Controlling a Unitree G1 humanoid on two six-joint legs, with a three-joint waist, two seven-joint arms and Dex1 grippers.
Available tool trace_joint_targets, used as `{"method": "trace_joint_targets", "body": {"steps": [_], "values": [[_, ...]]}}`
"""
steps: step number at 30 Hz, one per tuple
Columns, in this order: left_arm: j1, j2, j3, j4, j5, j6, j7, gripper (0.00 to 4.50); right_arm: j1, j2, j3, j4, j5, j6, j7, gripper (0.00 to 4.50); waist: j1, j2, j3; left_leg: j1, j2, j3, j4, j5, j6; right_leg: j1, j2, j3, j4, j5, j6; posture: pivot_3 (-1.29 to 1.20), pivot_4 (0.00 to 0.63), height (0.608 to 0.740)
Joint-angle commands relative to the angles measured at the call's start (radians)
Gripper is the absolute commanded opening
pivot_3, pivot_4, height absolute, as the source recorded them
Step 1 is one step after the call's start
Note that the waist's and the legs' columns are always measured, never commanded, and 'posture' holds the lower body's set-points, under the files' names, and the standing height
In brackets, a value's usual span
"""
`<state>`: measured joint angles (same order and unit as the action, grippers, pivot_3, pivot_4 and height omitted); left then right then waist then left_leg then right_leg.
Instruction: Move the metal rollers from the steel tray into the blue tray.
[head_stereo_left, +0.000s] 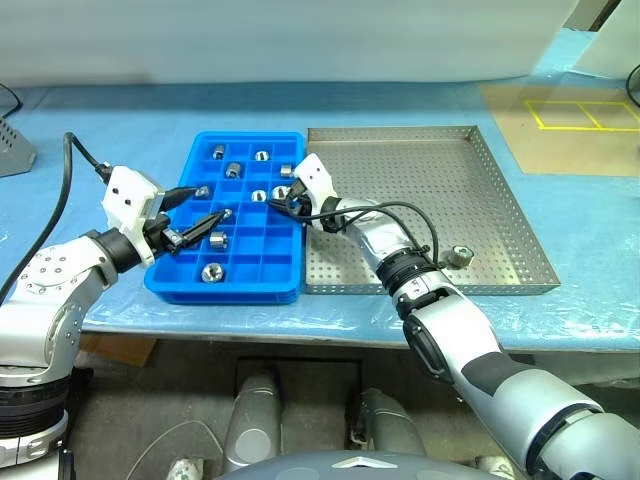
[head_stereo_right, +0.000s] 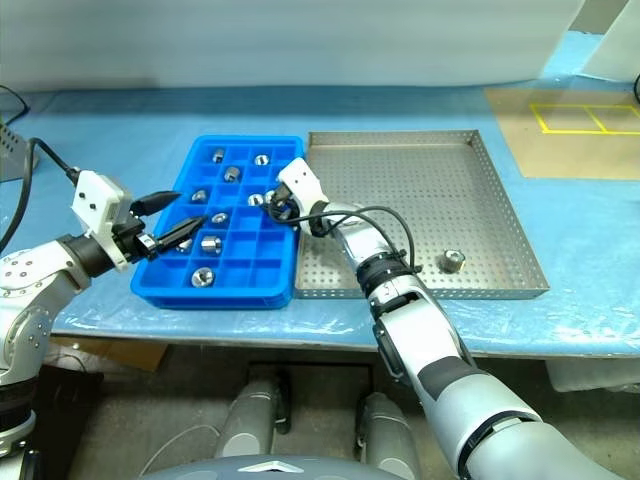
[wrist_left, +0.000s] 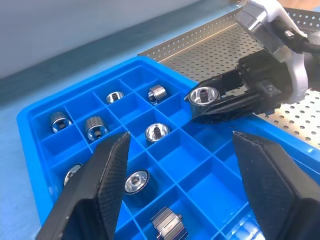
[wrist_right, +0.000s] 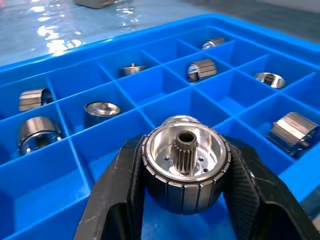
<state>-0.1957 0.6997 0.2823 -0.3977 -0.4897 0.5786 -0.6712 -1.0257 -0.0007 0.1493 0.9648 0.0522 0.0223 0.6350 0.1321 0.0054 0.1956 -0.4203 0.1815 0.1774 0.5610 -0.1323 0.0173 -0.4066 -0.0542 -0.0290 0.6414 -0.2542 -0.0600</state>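
While the right claw (wrist_right: 184, 200) hangs over the blue tray (head_stereo_left: 270, 268), near the tray's edge beside the steel tray (head_stereo_left: 500, 200), its two fingers are clamped on one metal roller (wrist_right: 185, 167), bore facing the wrist camera. Left claw (head_stereo_left: 200, 210) sits over the blue tray's near-left part, fingers apart, nothing between them. Several more rollers (head_stereo_left: 214, 272) lie singly in separate compartments. One roller (head_stereo_left: 461, 256) rests on the steel tray's perforated floor near its front rim. Both trays sit side by side on the blue-covered surface (head_stereo_left: 120, 130).

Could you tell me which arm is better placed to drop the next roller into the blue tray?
Right: the right gripper already holds a roller over the blue tray; the left gripper is open, empty.
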Motion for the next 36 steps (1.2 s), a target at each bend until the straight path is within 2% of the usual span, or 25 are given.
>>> {"method": "trace_joint_targets", "body": {"steps": [1, 5, 14, 18, 23, 26, 30, 36], "values": [[-0.027, -0.001, -0.007, -0.005, -0.009, -0.012, -0.002, 3.43, 0.002, -0.017, -0.027, -0.003, 0.005, -0.006, 0.007, 3.01, 0.001, 0.000, 0.000, 0.000, 0.000, 0.000, 0.000, 0.000, 0.000, 0.000, 0.000, 0.000, 0.000, 0.000, 0.000, 0.22, 0.150, 0.740], [-0.049, -0.003, -0.029, 0.023, -0.004, -0.022, -0.013, 3.43, 0.031, -0.029, -0.031, -0.073, 0.011, 0.032, 0.036, 4.34, -0.001, 0.000, 0.000, 0.000, 0.000, 0.000, 0.000, 0.000, 0.000, 0.000, 0.000, 0.000, 0.000, 0.000, 0.000, 0.18, 0.150, 0.740], [-0.133, -0.015, -0.097, 0.112, 0.007, -0.059, -0.057, 3.43, 0.087, -0.121, -0.075, -0.278, 0.039, 0.105, 0.038, 4.34, -0.008, 0.000, 0.000, 0.000, 0.000, 0.000, 0.000, 0.002, -0.003, 0.000, 0.000, 0.000, 0.000, 0.000, 0.000, 0.08, 0.150, 0.740], [-0.198, -0.052, -0.161, 0.166, 0.008, -0.078, -0.094, 3.43, 0.155, -0.229, -0.110, -0.476, 0.077, 0.201, 0.087, 4.34, -0.006, 0.000, 0.000, 0.000, 0.000, 0.000, 0.000, 0.002, -0.004, 0.000, 0.000, 0.001, 0.000, 0.000, 0.000, 0.01, 0.150, 0.740], [-0.287, -0.169, -0.306, 0.211, 0.016, -0.083, -0.139, 3.43, 0.340, -0.410, -0.126, -0.823, 0.088, 0.340, 0.129, 4.34, -0.013, -0.001, 0.000, 0.000, -0.001, 0.001, 0.001, 0.002, -0.004, 0.001, 0.000, 0.002, -0.001, 0.001, 0.002, -0.10, 0.150, 0.740], [-0.303, -0.225, -0.374, 0.231, 0.026, -0.093, -0.167, 3.43, 0.435, -0.498, -0.145, -0.951, 0.102, 0.414, 0.141, 4.34, -0.033, -0.001, 0.000, 0.001, -0.002, 0.001, 0.001, 0.002, -0.003, 0.001, 0.000, 0.003, -0.001, 0.001, 0.002, -0.13, 0.150, 0.740], [-0.365, -0.303, -0.397, 0.313, 0.017, -0.058, -0.161, 3.43, 0.559, -0.580, -0.206, -1.045, 0.129, 0.495, 0.134, 4.34, -0.065, -0.001, -0.001, 0.001, -0.001, 0.001, 0.001, 0.002, -0.003, 0.001, 0.001, 0.003, -0.001, 0.001, 0.002, -0.20, 0.150, 0.740], [-0.402, -0.326, -0.419, 0.373, 0.042, -0.088, -0.211, 3.43, 0.648, -0.616, -0.230, -1.052, 0.122, 0.513, 0.092, 4.34, -0.109, 0.000, -0.001, 0.006, -0.001, 0.001, 0.001, 0.000, 0.000, 0.004, 0.002, 0.004, -0.001, 0.001, 0.002, -0.24, 0.150, 0.740]]}}
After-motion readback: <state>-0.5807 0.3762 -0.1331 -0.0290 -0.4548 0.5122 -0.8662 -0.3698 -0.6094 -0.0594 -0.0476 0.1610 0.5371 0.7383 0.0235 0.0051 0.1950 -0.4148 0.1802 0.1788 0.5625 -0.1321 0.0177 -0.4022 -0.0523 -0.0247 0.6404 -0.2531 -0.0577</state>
